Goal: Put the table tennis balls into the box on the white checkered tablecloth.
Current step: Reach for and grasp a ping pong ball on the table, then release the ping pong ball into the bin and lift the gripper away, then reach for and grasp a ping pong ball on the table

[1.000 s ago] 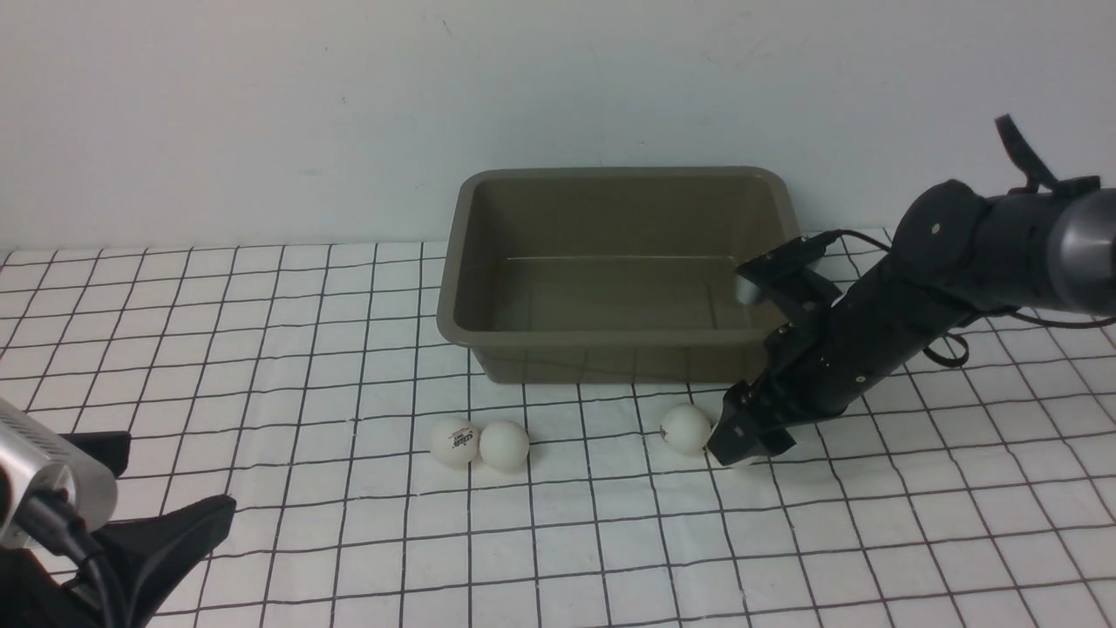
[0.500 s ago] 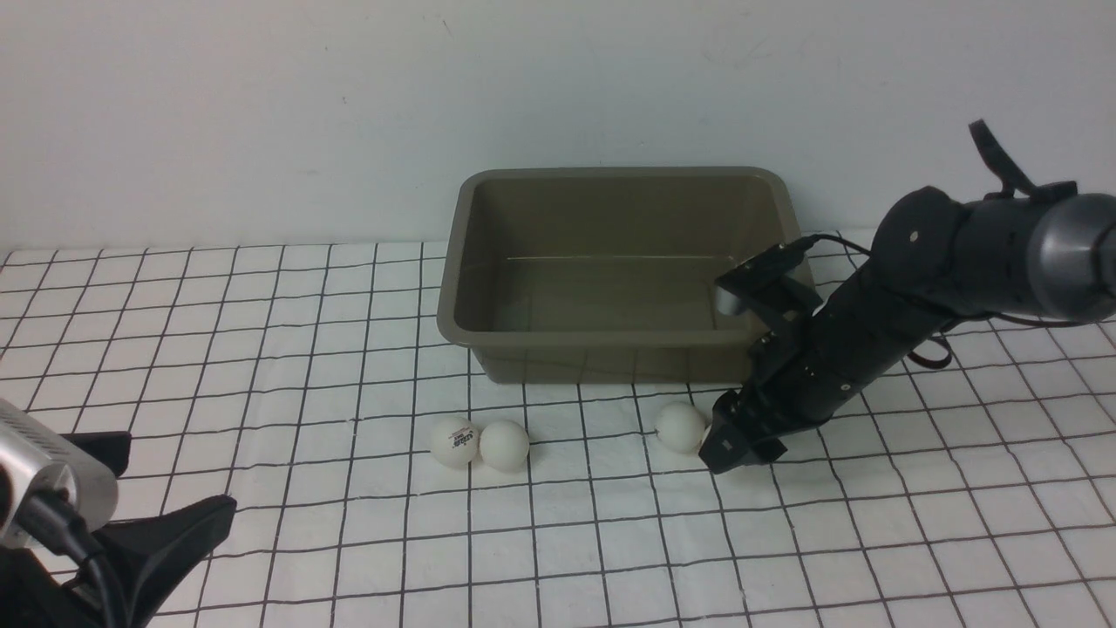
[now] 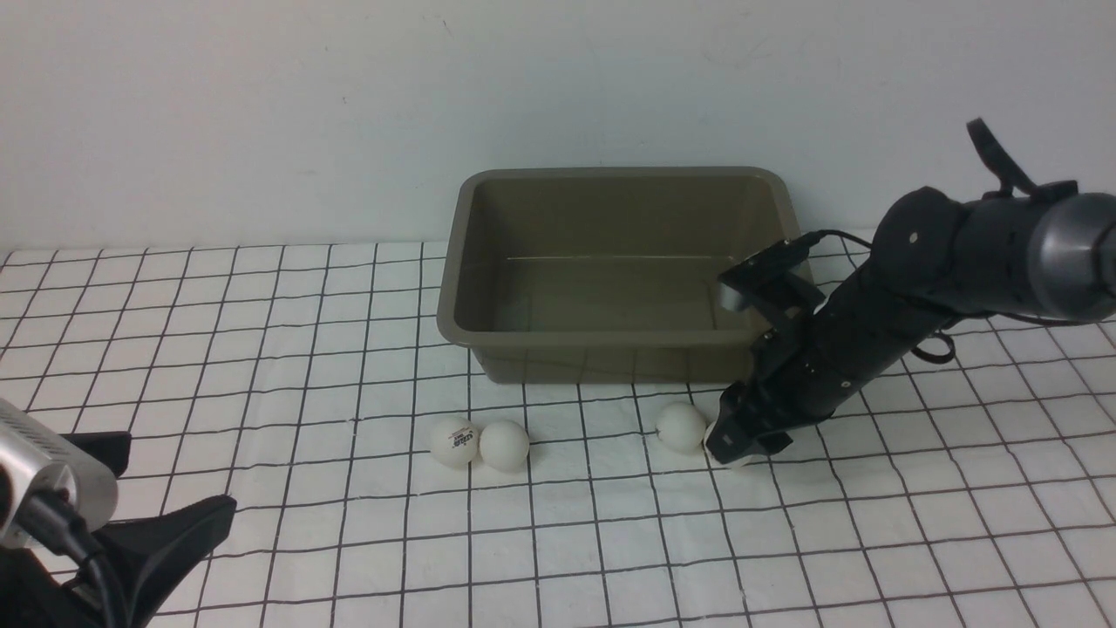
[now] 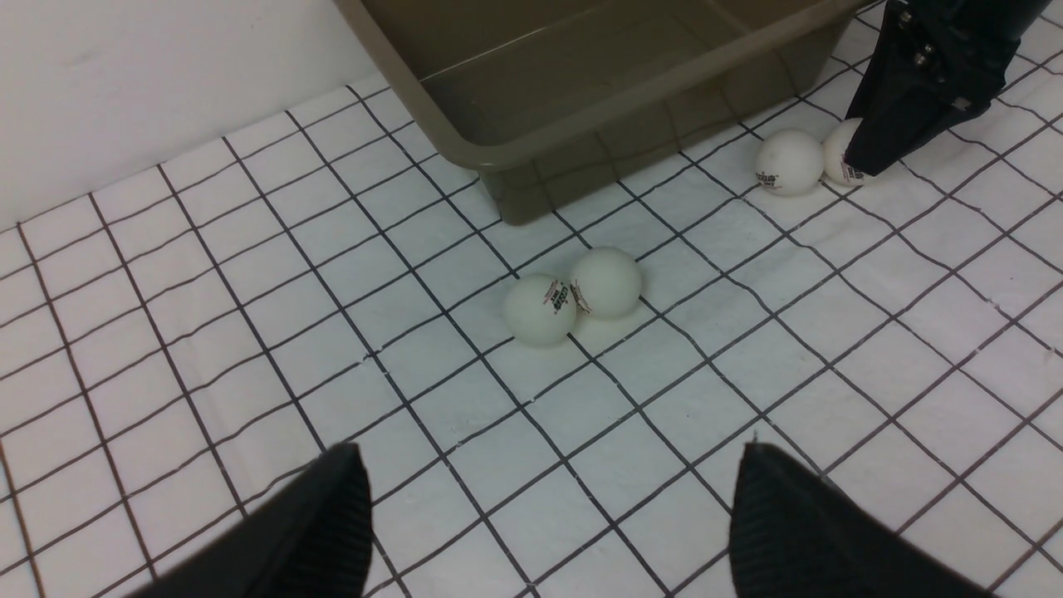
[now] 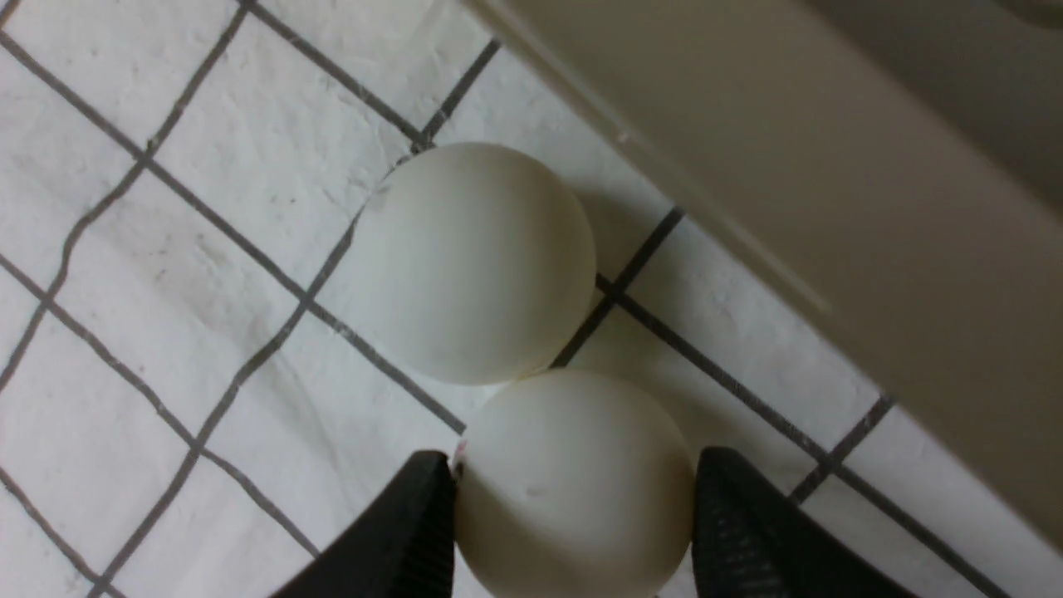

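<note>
The olive-grey box stands at the back of the white checkered tablecloth. Two table tennis balls lie touching in front of the box. Further right lies a third ball. Right beside it, touching, is another ball, on the cloth with my right gripper shut on it. My left gripper hovers open and empty at the near left, well short of the pair.
The box wall runs close beside the right gripper and the two right-hand balls. A white wall rises behind the box. Bare cloth stretches across the front and left.
My right gripper has closed on the rightmost ball after shifting slightly left. The neighbouring ball was nudged a little to the left. The left arm has not moved.
</note>
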